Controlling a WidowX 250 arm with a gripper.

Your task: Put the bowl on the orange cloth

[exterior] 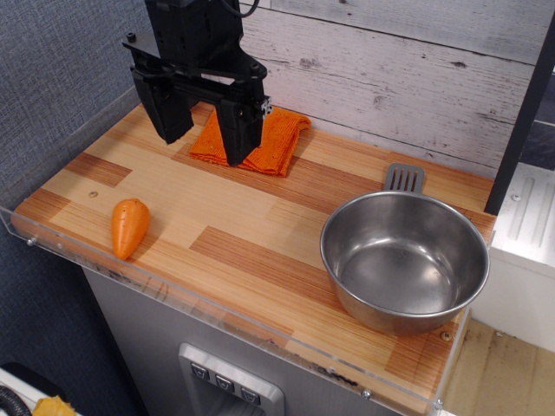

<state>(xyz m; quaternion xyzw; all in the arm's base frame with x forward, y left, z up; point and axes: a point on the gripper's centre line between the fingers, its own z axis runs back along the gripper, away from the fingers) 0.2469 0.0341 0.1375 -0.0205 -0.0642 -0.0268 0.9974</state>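
The bowl [405, 260] is a large shiny steel bowl standing upright on the wooden table at the front right. The orange cloth [270, 139] lies folded at the back of the table, partly hidden behind my gripper. My gripper [205, 139] is black, hangs over the back left of the table in front of the cloth, and its two fingers are spread apart with nothing between them. It is far to the left of the bowl.
An orange toy carrot [129, 227] lies at the front left. A grey slotted spatula [404, 178] lies just behind the bowl. A clear plastic lip [217, 312] runs along the table's front edge. A wooden plank wall [390, 78] stands behind.
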